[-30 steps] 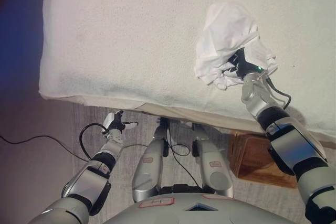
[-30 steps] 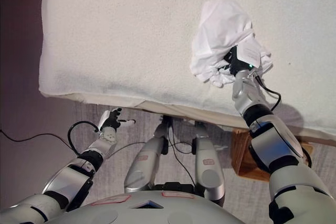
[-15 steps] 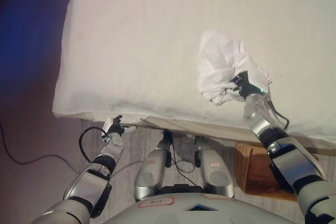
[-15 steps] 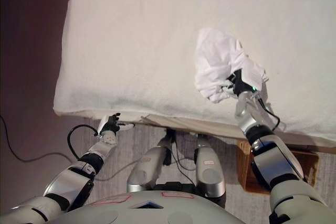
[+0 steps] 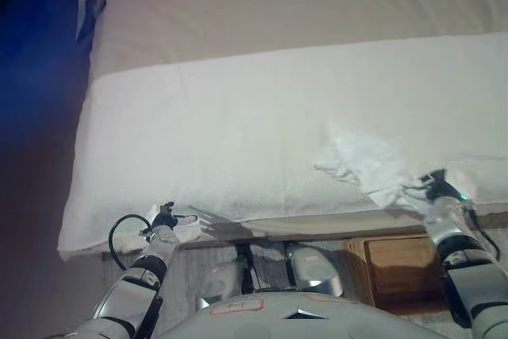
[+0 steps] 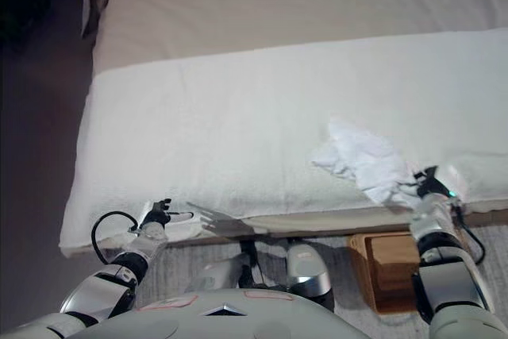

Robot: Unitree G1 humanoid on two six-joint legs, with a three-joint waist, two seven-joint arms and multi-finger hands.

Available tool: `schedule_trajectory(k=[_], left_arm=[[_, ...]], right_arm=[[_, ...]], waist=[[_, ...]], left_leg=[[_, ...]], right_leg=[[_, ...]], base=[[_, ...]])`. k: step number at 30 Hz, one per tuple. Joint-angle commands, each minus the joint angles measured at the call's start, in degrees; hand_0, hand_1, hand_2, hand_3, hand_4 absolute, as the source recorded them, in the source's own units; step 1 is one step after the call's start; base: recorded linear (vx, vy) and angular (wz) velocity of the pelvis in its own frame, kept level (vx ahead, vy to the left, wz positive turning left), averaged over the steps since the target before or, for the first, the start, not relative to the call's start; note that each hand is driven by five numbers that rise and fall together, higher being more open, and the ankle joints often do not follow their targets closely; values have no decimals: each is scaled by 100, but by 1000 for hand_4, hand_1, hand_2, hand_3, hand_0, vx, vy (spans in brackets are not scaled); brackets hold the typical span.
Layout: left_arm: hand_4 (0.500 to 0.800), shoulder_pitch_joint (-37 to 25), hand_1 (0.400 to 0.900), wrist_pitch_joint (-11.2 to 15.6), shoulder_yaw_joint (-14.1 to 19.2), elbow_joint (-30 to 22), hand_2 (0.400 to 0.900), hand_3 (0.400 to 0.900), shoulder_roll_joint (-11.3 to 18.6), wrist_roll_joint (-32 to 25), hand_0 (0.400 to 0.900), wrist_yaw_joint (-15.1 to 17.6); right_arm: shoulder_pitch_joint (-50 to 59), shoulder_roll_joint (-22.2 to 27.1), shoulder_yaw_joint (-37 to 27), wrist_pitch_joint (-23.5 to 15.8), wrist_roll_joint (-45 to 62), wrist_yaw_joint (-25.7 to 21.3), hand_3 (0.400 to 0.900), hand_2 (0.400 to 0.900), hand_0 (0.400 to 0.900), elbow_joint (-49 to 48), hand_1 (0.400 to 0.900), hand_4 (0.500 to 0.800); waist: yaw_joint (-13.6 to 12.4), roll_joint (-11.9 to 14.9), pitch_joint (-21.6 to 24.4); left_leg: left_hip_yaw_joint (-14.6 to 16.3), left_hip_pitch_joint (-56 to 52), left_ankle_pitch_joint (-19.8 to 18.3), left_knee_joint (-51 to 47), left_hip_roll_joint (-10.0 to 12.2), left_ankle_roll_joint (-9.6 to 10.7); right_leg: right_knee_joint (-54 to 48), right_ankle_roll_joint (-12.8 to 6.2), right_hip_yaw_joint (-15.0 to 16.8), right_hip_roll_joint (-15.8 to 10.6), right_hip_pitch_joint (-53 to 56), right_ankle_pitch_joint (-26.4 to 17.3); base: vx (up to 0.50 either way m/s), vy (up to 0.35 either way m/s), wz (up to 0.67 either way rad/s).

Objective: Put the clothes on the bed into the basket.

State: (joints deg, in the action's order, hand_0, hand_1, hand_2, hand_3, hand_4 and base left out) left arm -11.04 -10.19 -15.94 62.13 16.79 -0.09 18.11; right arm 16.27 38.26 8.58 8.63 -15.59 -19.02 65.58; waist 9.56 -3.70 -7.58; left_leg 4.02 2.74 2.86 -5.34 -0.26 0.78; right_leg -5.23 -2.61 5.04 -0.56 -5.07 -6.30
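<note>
- Left eye view: a white cloth (image 5: 361, 166) is seen crumpled on the bed (image 5: 238, 132), near its front edge. It is pinched by the right hand (image 5: 431, 188). The basket (image 5: 397, 261) is seen on the floor below.
- Right eye view: the left hand (image 6: 159, 216) is shown more clearly by the bed's edge, fingers relaxed and nothing held.

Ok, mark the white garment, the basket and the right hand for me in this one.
white garment (image 6: 359, 158): right eye view, middle of the crumpled cloth on the bed.
basket (image 5: 401, 262): left eye view, its brown top by the bed's edge.
right hand (image 6: 429, 190): right eye view, dark hand gripping the garment's near end.
</note>
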Motion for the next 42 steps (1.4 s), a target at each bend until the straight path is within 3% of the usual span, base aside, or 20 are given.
schedule_trajectory(k=[1, 11, 18, 19, 20, 30, 36, 42], left_arm=[[800, -161, 900, 35, 7, 229, 900, 900, 258, 296, 900, 134], [800, -206, 900, 10, -57, -46, 900, 900, 385, 374, 900, 43], [800, -251, 900, -3, -144, -227, 900, 900, 428, 432, 900, -19], [800, -266, 900, 0, -171, -253, 900, 900, 438, 432, 900, -32], [800, -289, 900, -2, -191, -264, 900, 900, 434, 407, 900, -44], [800, -198, 900, 48, -345, -316, 900, 900, 197, 226, 900, -180], [800, -145, 900, 48, -286, -215, 900, 900, 163, 205, 900, -182], [800, -15, 900, -3, -33, -367, 900, 900, 226, 197, 900, -97]], right_arm=[[-163, 864, -300, 108, 148, -198, 400, 400, 400, 401, 400, 500], [-760, 1529, -1342, 214, 462, -213, 400, 400, 400, 840, 400, 500], [-905, 1707, -1570, 253, 522, -136, 400, 400, 400, 1167, 400, 500], [-861, 1755, -1569, 287, 516, -135, 433, 433, 433, 1263, 433, 520], [-810, 1787, -1543, 302, 537, -41, 900, 900, 900, 1384, 900, 800], [-527, 2067, -1477, 270, 668, 71, 900, 900, 900, 1335, 900, 800], [-484, 1591, -1227, 167, 823, 59, 900, 900, 900, 1175, 900, 800], [-765, 664, -822, -67, 909, -14, 900, 900, 900, -31, 900, 800]], waist=[[55, -130, 552], [277, -230, 679], [294, -283, 666], [287, -297, 654], [282, -311, 647], [306, -507, 506], [231, -476, 544], [177, -353, 537]], left_leg=[[381, -650, -566, 34, 111, 169], [467, -858, -638, 34, 97, 141], [493, -927, -656, 34, 102, 132], [502, -929, -655, 34, 104, 133], [508, -932, -659, 34, 104, 136], [514, -939, -608, 34, 107, 165], [449, -974, -619, 34, 116, 154], [434, -1019, -610, 34, 143, 143]], right_leg=[[23, -271, 219, 145, -131, 156], [23, -293, 282, 176, 46, 183], [23, -305, 291, 186, 112, 209], [23, -305, 292, 187, 110, 213], [23, -302, 295, 191, 112, 219], [23, -293, 280, 154, 138, 229], [23, -268, 192, 161, 227, 275], [23, -244, 149, 187, 285, 287]], base=[[-26, -14, -19], [-3, -11, -5], [-5, -8, -4], [-9, -13, -4], [-3, -15, -4], [-5, -10, 2], [-2, -25, 7], [-9, -10, 4]])
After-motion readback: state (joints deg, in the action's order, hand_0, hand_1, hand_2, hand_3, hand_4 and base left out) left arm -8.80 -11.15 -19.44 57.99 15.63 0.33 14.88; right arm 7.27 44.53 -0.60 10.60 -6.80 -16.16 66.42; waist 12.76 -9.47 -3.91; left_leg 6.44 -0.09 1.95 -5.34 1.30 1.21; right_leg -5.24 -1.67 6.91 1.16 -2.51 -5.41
